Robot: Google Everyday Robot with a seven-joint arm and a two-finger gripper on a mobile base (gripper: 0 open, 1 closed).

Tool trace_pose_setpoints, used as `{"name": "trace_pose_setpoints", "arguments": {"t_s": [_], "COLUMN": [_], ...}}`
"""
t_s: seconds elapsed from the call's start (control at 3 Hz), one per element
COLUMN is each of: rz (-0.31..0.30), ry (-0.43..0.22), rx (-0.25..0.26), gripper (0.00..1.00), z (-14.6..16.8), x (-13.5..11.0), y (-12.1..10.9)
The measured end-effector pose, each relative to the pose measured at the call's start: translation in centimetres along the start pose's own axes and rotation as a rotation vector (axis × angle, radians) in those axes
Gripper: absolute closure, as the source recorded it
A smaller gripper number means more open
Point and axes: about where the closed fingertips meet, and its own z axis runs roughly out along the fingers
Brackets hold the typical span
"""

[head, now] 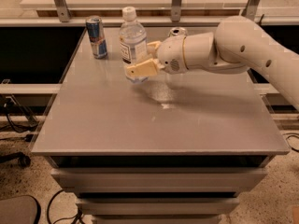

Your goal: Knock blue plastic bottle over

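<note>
**Bottle upright, hand at its right side**

Blue plastic bottle (131, 36) stands upright at the back-left of the bench (154, 125), white cap on top, label facing the camera. Not tipped as far as I can see.

Hand (138, 57) is right at the bottle, coming in from the right at about the height of its lower half. The 2 fingers (142, 69) are apart. The near one lies across the front of the bottle's lower part and leaves its base showing; the far one sits just beside the bottle's right edge at label height. The bottle is held between them.

White arm (243, 45) runs from the right edge of the frame, low over the back of the bench, to the wrist just behind the hand.

Slim blue-silver can (96, 36) is upright to the left of the bottle, near it but apart, close to the bench's back-left corner.

Green-white soda can (177, 31): only the top shows, behind the wrist, right of the bottle.

Front and middle of the bench carry only the arm's shadow. Drawer fronts (154, 181) sit below the top. Cables (18, 120) lie on the floor at left.
</note>
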Motion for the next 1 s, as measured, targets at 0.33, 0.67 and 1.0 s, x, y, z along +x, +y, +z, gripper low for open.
{"name": "trace_pose_setpoints", "arguments": {"t_s": [0.33,0.67,1.0], "rz": [0.007,0.034,0.056], "ry": [0.010,0.021,0.029], "rx": [0.036,0.083,0.127], "gripper": [1.00,1.00,1.00], "z": [-1.7,-3.4,-5.0], "x": [-0.8,-0.6,-0.2], "y": [1.4,2.9,4.3]}}
